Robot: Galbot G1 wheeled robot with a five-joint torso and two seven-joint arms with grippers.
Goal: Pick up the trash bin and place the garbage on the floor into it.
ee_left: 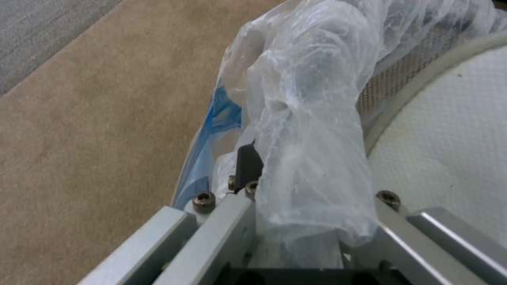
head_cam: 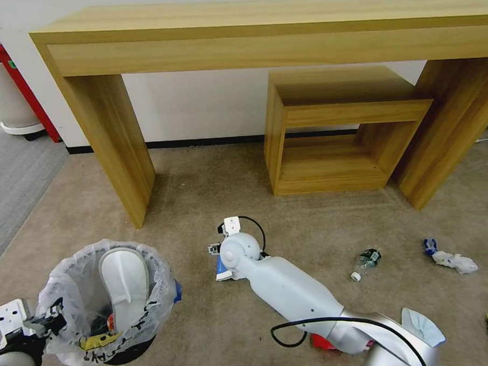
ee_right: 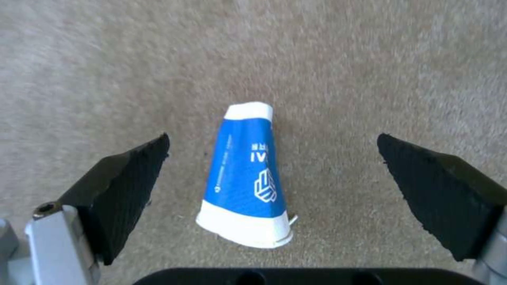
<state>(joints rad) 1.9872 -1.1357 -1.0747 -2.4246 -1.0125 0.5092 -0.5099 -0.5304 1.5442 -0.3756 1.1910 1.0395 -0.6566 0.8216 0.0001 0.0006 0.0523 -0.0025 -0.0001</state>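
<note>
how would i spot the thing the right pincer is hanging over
Start at the long wooden desk and drop to the tan carpet before its open middle. Under the open right pincer lies a flattened blue-and-white paper cup. Unlike the clear bottle nearby, it is bright blue with white ends.

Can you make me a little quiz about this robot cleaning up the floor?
1. True or false: the right gripper is squeezing the blue-and-white wrapper.
2. What white thing stands in the trash bin? A slipper, B cup, C ball.
3. What does the left gripper hold?

Key:
1. False: open, above the wrapper, not touching it.
2. A, slipper.
3. The bin's bagged rim.
</note>
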